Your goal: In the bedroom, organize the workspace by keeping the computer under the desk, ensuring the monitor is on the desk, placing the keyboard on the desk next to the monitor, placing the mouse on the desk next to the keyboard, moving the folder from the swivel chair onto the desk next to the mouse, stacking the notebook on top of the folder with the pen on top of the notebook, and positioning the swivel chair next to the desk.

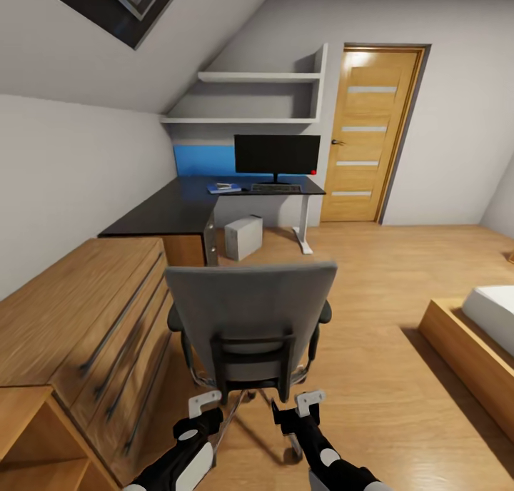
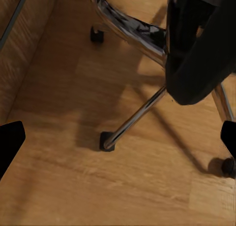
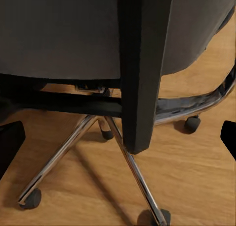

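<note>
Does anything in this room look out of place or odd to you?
Mostly tidy. The swivel chair stands out in the room, well back from the desk, with its back to the camera. The computer sits angled on the floor by the desk. Both hands, left hand and right hand, hover just behind the chair.

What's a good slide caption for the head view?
Both grippers low behind the swivel chair, facing the desk and monitor.

one swivel chair (image 1: 250, 312) at 6 o'clock, one desk (image 1: 178, 209), one monitor (image 1: 277, 154), one keyboard (image 1: 275, 188), one computer (image 1: 243, 237), one folder (image 1: 223, 189) at 11 o'clock, two wall shelves (image 1: 243, 98), one door (image 1: 371, 134), two grippers.
</note>
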Controlling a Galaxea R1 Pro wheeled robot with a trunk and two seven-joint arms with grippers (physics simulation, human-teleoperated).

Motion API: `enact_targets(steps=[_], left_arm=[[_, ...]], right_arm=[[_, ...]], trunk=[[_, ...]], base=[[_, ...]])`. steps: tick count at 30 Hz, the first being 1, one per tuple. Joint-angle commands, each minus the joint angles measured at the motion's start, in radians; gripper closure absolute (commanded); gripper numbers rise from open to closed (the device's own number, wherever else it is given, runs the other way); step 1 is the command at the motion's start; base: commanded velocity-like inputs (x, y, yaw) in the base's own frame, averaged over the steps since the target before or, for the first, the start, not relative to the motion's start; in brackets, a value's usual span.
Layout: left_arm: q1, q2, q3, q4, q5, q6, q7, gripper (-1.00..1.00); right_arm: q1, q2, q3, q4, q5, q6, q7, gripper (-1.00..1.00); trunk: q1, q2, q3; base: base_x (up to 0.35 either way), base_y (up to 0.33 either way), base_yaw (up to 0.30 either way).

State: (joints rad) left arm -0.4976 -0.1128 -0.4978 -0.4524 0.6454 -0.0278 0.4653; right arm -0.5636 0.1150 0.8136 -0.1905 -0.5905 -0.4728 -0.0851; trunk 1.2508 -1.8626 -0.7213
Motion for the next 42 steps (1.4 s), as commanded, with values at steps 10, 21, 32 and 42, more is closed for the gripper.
enact_targets(steps=[10, 21, 32, 42], left_arm=[[-0.001, 0.001, -0.008, 0.0, 0.01, -0.003, 0.007, -1.0], [-0.001, 0.001, -0.008, 0.0, 0.009, -0.004, 0.007, -1.0], [-0.001, 0.001, -0.008, 0.0, 0.008, -0.004, 0.007, -1.0], [-0.001, 0.001, -0.008, 0.0, 0.008, -0.004, 0.007, -1.0]], right_arm=[[-0.001, 0.0, 0.009, 0.0, -0.003, -0.003, -0.009, -1.0], [-0.001, 0.0, 0.009, 0.0, -0.003, -0.003, -0.009, -1.0], [-0.001, 0.0, 0.009, 0.0, 0.0, -0.003, -0.009, -1.0], [-0.001, 0.0, 0.009, 0.0, 0.0, -0.003, -0.009, -1.0]], trunk=[[0.0, 0.0, -0.001], [0.0, 0.0, 0.003], [0.0, 0.0, 0.01], [0.0, 0.0, 0.011]], base=[[0.249, 0.0, 0.0], [0.299, 0.0, -0.053], [0.32, 0.0, -0.092], [0.32, 0.0, -0.012]])
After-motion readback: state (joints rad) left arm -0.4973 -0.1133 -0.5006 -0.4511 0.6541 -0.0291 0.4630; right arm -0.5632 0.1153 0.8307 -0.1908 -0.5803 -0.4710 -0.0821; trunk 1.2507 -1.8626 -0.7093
